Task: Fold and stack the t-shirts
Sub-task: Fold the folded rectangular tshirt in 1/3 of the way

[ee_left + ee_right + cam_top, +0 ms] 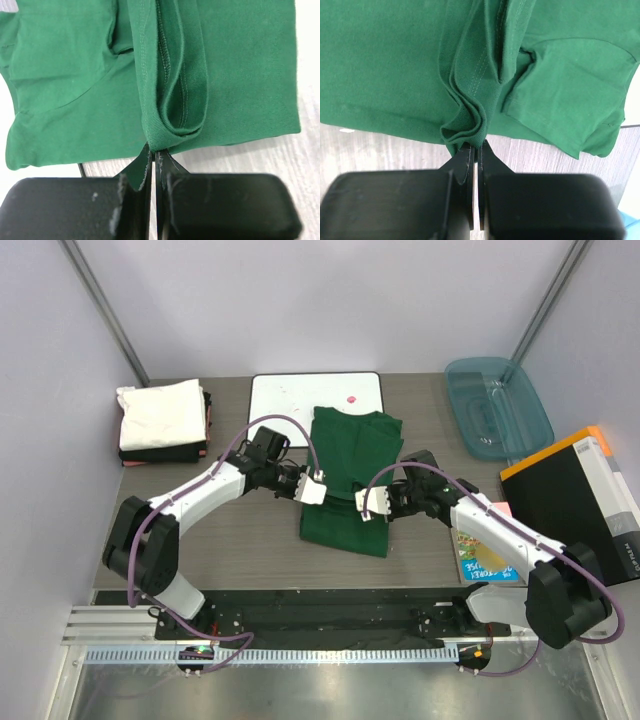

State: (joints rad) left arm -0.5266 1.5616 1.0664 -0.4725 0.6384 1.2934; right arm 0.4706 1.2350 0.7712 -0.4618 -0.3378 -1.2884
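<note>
The dark green t-shirt lies in the middle of the table, its far end on the white board. My left gripper is shut on a bunched fold at the shirt's left edge; the left wrist view shows the pinched cloth at the fingertips. My right gripper is shut on a bunched fold at the shirt's right side, seen in the right wrist view. A folded white shirt sits on a folded black shirt at the far left.
A translucent teal tub stands at the back right. A black and orange box and a colourful booklet lie at the right. The white board has a black rim and a small pink mark.
</note>
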